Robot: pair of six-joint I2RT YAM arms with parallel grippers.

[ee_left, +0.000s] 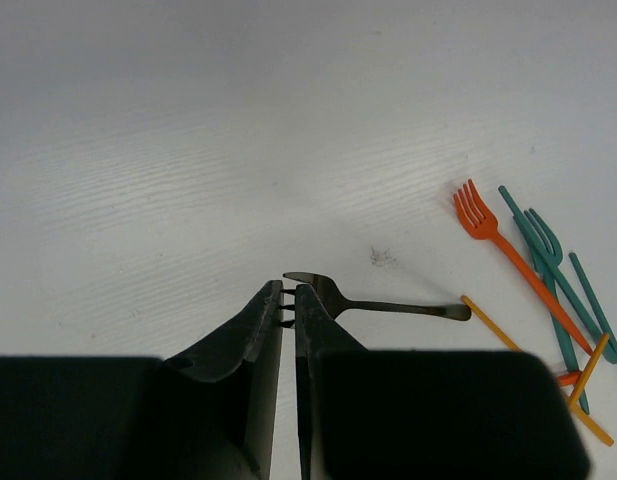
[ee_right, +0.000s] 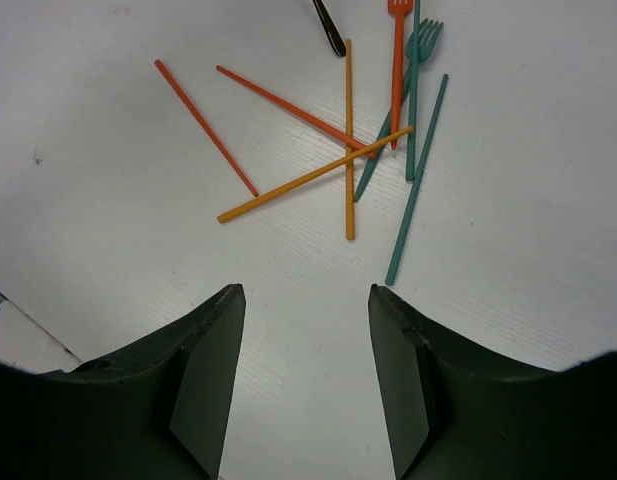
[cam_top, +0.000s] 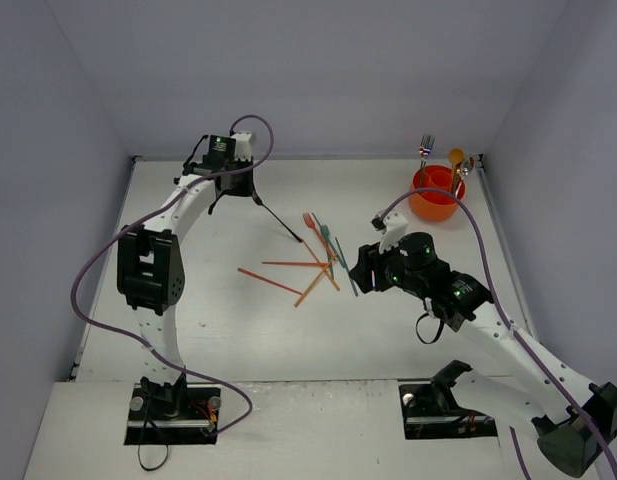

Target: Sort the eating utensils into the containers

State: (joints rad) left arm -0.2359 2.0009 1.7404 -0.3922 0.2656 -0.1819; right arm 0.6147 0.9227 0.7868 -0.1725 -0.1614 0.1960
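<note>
My left gripper (cam_top: 254,196) (ee_left: 288,298) is shut on the tines of a dark metallic fork (ee_left: 398,306). The fork's handle slants towards the pile (cam_top: 280,222). Loose utensils lie mid-table: an orange fork (ee_left: 498,236), a teal fork (ee_left: 546,240), orange-red sticks (ee_right: 206,127), gold sticks (ee_right: 313,176) and two teal sticks (ee_right: 418,180). My right gripper (cam_top: 362,274) (ee_right: 306,300) is open and empty, just right of the pile, with one teal stick's end near its right finger. The orange container (cam_top: 435,194) stands at the back right. It holds a metallic fork (cam_top: 426,148) and a gold spoon (cam_top: 455,158).
White walls close the table at the back and on both sides. The purple cables of both arms loop over the table. The right arm's cable (cam_top: 478,235) passes close by the orange container.
</note>
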